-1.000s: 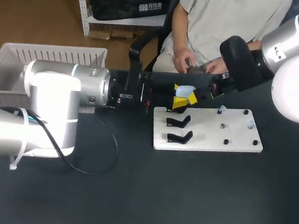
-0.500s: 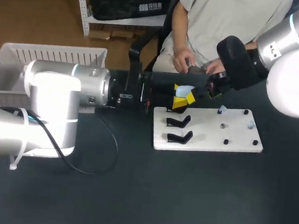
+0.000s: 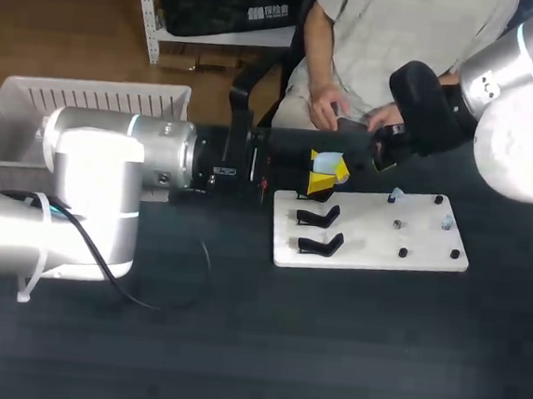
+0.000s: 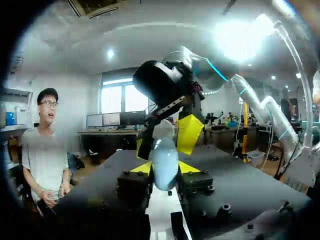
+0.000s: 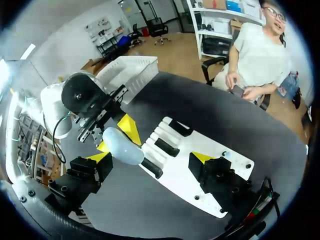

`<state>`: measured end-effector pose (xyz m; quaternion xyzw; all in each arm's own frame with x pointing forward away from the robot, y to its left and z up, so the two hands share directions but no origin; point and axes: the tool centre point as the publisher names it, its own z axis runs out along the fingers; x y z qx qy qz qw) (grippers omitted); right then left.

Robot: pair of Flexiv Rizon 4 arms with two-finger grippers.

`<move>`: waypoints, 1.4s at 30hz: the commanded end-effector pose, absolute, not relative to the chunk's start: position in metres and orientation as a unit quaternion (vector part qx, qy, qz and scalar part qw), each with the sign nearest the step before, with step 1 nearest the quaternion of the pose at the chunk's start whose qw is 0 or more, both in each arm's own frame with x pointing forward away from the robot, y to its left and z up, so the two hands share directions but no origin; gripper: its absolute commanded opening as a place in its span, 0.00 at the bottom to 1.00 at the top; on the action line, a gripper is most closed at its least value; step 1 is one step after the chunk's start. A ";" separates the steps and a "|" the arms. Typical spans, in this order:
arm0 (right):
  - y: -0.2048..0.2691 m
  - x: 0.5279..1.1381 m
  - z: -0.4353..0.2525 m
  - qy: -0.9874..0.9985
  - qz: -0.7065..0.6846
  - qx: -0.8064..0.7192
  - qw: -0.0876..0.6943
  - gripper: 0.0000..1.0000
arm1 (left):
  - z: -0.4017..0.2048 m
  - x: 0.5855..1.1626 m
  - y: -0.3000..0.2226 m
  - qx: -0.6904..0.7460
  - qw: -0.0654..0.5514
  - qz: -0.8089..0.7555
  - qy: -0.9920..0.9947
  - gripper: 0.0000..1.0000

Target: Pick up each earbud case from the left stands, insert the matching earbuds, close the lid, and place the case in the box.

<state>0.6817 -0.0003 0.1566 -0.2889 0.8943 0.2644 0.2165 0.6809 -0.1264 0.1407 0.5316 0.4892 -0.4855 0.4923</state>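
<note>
Nothing legible is showing on the table or the arms. A small pale label (image 3: 224, 171) on the black wrist section of the left arm (image 3: 111, 163) is carrying marks too fine to read. The pale blue earbud case (image 4: 164, 160) is presenting a plain, unmarked surface in the left wrist view.
</note>
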 end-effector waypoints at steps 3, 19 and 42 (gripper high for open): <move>-0.002 0.687 0.165 0.892 0.269 -0.283 0.230 1.00 | 0.140 0.682 -0.127 0.532 0.492 -0.486 0.489 0.00; -0.034 0.684 0.199 0.895 0.192 -0.274 0.294 1.00 | 0.140 0.682 -0.127 0.532 0.492 -0.486 0.489 0.00; -0.160 0.701 0.121 0.973 0.006 -0.204 0.104 1.00 | 0.140 0.682 -0.127 0.532 0.492 -0.486 0.489 0.00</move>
